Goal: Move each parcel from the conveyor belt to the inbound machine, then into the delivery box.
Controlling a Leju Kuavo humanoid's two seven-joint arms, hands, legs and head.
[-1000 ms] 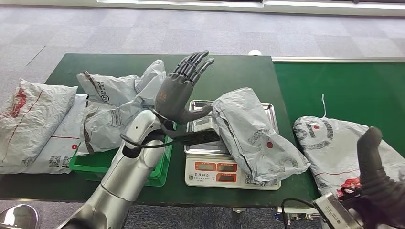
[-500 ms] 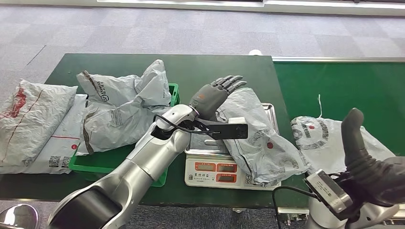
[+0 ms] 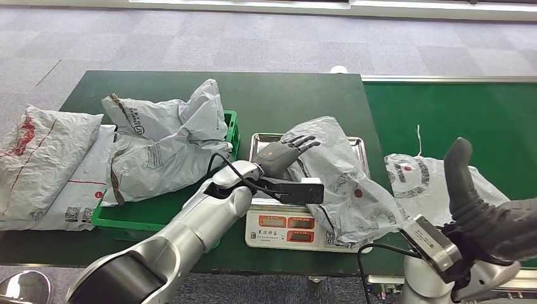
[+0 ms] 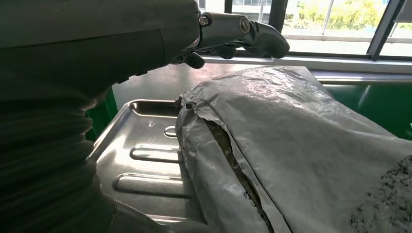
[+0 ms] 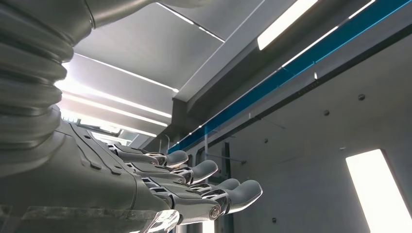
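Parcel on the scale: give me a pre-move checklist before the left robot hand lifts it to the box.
1. Parcel on the scale tray: ok, though it overhangs the front.
2. Left robot hand open, above the parcel's left edge: ok.
3. Grip made: not ok, fingers not closed on it.
4. Green box has room: cannot tell, a parcel pile covers it.
5. Right robot hand holds nothing: ok.
6. Scale reading: cannot tell.
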